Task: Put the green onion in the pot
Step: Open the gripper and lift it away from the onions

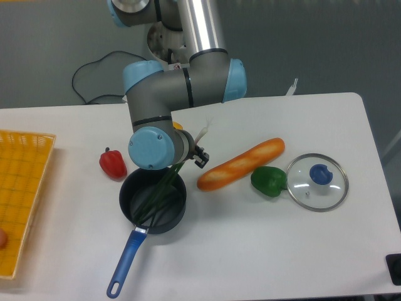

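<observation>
Tabletop (301, 251): smooth, matt white surface. Pot (131, 200): matt dark grey-black body, its handle (125, 258) of glossy blue plastic. Green onion (164, 189): thin, dull dark-green stalks. Lid (316, 182): clear glass with a bright metal rim and a blue plastic knob. Bread loaf (241, 163): golden-orange, faintly sheened crust. Green bell pepper (269, 180) and red bell pepper (113, 162): glossy skins. Basket (22, 194): yellow, woven lattice. Robot arm (182, 88): matt grey segments, light-blue plastic caps, one polished metal tube.

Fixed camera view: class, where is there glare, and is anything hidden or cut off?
Fixed camera view: sharp, evenly lit; bright glare streak on the silver arm tube; the end effector's fingers show to the right of the wrist; yellow basket cropped at left; soft shadow inside the pot.
</observation>
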You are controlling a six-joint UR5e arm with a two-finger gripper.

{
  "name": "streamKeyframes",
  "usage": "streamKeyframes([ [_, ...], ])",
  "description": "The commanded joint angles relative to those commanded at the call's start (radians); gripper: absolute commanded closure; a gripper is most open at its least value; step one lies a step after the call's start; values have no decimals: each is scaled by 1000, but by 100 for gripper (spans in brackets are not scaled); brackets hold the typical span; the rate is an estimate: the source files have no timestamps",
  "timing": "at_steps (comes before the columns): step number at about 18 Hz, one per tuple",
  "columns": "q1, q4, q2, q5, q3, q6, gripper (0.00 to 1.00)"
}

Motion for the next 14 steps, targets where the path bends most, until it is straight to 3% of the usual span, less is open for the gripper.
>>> streamKeyframes([
  [5, 49, 8, 50, -80, 57, 0, 0],
  [10, 58, 185, 75, -112, 63, 2, 0],
  [14, 64, 242, 78, -118, 63, 20, 0],
])
